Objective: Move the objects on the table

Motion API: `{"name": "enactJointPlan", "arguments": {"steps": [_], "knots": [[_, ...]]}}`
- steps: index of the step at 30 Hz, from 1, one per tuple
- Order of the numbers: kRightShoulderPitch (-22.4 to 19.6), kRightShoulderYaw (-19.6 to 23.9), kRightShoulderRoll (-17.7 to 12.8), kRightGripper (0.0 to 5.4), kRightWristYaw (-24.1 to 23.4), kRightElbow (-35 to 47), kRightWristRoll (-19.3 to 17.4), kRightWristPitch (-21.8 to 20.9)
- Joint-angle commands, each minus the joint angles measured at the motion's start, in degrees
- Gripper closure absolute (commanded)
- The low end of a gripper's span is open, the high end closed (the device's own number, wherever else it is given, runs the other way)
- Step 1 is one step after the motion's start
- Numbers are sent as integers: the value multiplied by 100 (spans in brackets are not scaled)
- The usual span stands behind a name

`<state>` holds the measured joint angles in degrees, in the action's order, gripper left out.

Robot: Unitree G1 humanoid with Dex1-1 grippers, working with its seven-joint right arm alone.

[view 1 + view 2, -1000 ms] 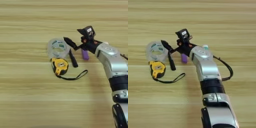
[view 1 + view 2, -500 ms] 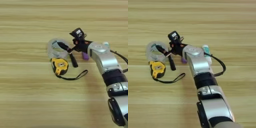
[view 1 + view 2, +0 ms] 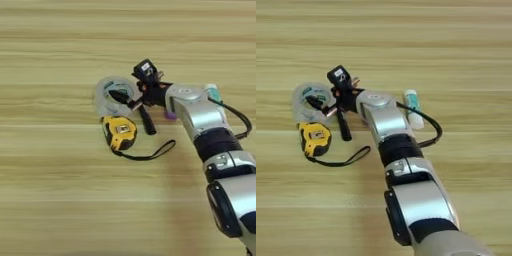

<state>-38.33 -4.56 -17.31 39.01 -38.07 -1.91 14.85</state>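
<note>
The clear tape roll lies just left of the right gripper, whose black fingers reach over its right rim, their spread unreadable.

Robot lab bench: bare wooden table with tape measure, glue stick

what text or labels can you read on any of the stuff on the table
No text can be read in either view.
Clear tape roll: teal label inside, print too blurred to read.
Glue stick: green label, no words legible.
Yellow tape measure: pale plate on its face, too small to read.
Black marker: no marking visible.
Right gripper: a small box on top, no readable sign.
</note>
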Motion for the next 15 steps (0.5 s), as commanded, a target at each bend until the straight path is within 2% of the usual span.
{"name": "enactJointPlan", "arguments": {"steps": [1,11,15], "knots": [[-733,135,-43,4,-42,13,-77,115],[-795,104,-29,4,63,-187,-46,393],[-770,106,-19,44,97,-164,-46,462]]}}
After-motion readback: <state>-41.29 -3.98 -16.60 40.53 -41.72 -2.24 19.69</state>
